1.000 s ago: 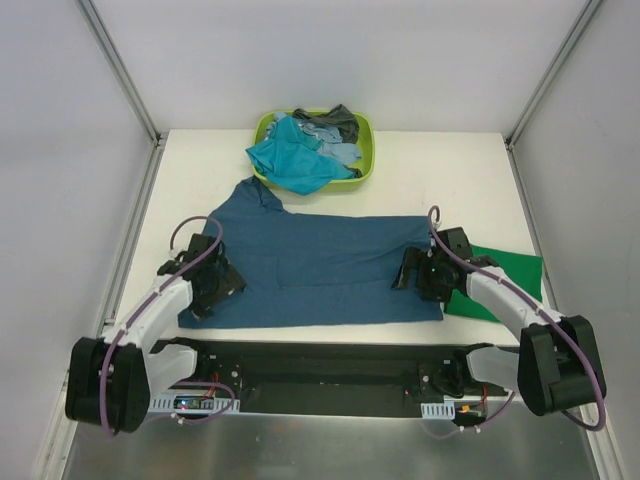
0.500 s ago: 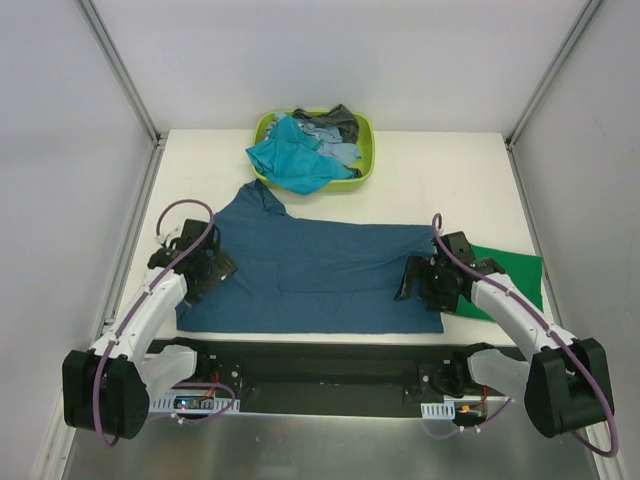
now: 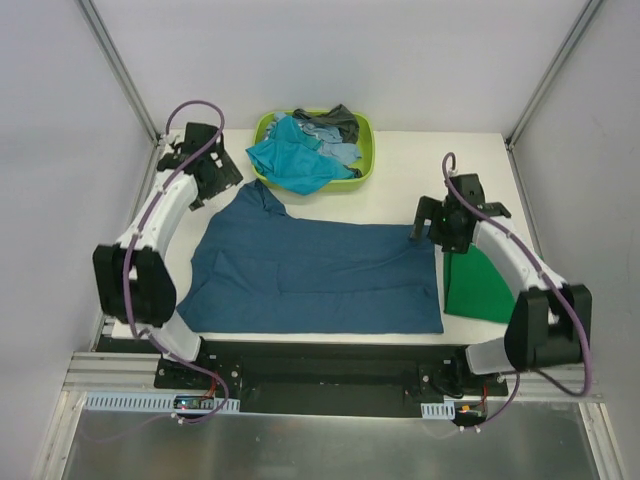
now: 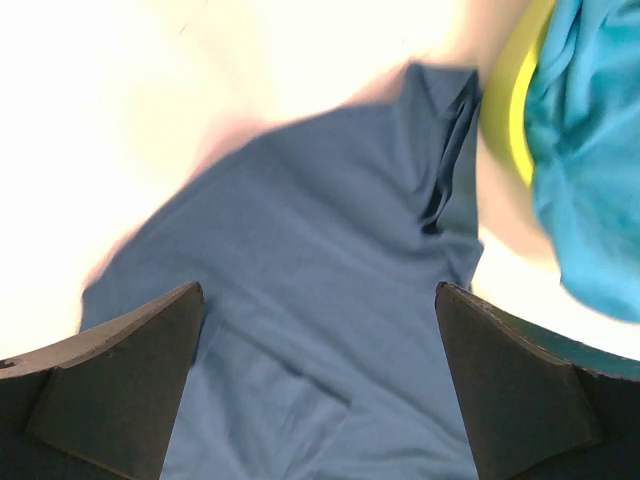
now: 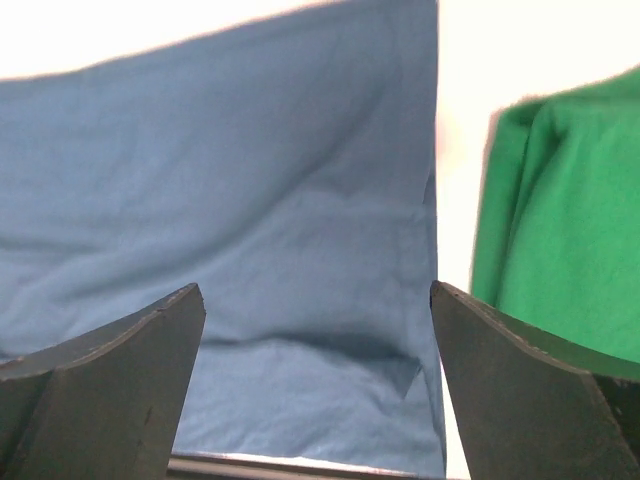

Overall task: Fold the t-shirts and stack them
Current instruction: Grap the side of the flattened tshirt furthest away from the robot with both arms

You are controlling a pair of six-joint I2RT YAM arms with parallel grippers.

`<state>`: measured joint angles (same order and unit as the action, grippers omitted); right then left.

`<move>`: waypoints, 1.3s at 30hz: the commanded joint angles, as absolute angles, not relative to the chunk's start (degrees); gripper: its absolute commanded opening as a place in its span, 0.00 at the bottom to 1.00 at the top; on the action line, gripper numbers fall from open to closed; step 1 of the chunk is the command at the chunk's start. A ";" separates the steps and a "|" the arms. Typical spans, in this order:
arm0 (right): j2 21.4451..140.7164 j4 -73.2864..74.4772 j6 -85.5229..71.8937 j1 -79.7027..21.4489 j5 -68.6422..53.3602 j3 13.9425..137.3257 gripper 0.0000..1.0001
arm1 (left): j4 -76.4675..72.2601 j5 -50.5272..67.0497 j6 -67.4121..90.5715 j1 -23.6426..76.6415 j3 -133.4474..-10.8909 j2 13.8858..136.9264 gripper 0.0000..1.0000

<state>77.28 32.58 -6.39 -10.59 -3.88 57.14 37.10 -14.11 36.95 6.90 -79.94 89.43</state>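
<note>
A large dark blue t-shirt (image 3: 315,275) lies spread flat across the middle of the table; it also shows in the left wrist view (image 4: 320,300) and the right wrist view (image 5: 250,200). A folded bright green t-shirt (image 3: 480,288) lies at its right edge and shows in the right wrist view (image 5: 570,230). Teal (image 3: 290,160), light blue and dark grey shirts fill the basket. My left gripper (image 3: 210,180) is open and empty, raised over the shirt's far left corner. My right gripper (image 3: 435,225) is open and empty above the shirt's far right corner.
The lime-green plastic basket (image 3: 366,150) stands at the back centre and its rim shows in the left wrist view (image 4: 510,110). Grey walls with metal posts close in the table on both sides. The black arm base rail (image 3: 320,365) runs along the near edge.
Both grippers have moved away from the near part of the blue shirt to its far corners and lifted. The shirt's near edge has slid slightly toward the front rail.
</note>
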 commanded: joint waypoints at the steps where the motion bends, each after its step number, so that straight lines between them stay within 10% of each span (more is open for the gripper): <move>1: 90.14 31.90 -2.73 -8.09 -4.57 67.65 0.96 | 37.35 -6.87 32.17 4.22 -88.32 100.35 0.99; 14: 114.69 37.00 2.29 -4.04 -3.61 86.05 0.92 | 34.98 -5.01 29.53 4.13 -88.16 106.44 0.99; 19: 116.19 37.00 2.02 -3.87 -6.06 85.43 0.72 | 34.54 -5.36 29.53 3.96 -86.49 106.61 0.99; 25: 115.66 35.78 3.33 -3.87 -5.27 87.09 0.12 | 34.37 -5.27 29.09 3.78 -86.48 106.44 0.99; 39: 103.27 26.54 11.16 -4.04 -8.18 78.14 0.02 | 34.19 -5.98 27.86 3.34 -88.41 105.11 0.99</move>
